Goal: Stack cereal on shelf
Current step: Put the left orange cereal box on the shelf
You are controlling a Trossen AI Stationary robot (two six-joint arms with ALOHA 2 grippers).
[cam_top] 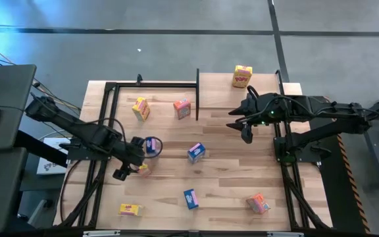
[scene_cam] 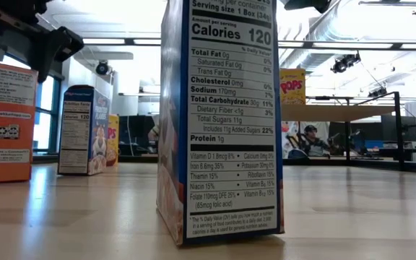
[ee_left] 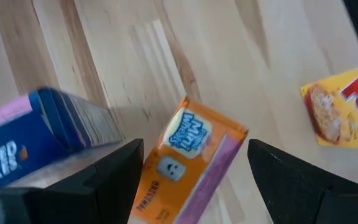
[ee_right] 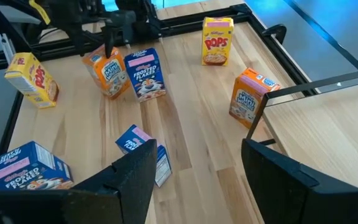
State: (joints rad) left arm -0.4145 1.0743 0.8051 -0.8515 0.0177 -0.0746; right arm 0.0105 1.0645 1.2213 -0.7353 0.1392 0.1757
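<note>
- The left gripper (ee_left: 194,171) hangs over an orange cereal box (ee_left: 188,163) with its fingers wide apart and holding nothing.
- The box lies between those fingers, its long axis slanting across the gap; a blue box (ee_left: 39,137) sits just beside one finger.
- The right gripper (ee_right: 197,168), part open and empty, waits near the shelf (cam_top: 242,99), which holds one yellow box (cam_top: 242,76).

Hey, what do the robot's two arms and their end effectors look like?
Both arms are dark, jointed and boxy. The left arm and right arm each end in a black two-finger end effector, left and right. The fingers are flat, matte black wedges. A green light glows on the right arm.
</note>
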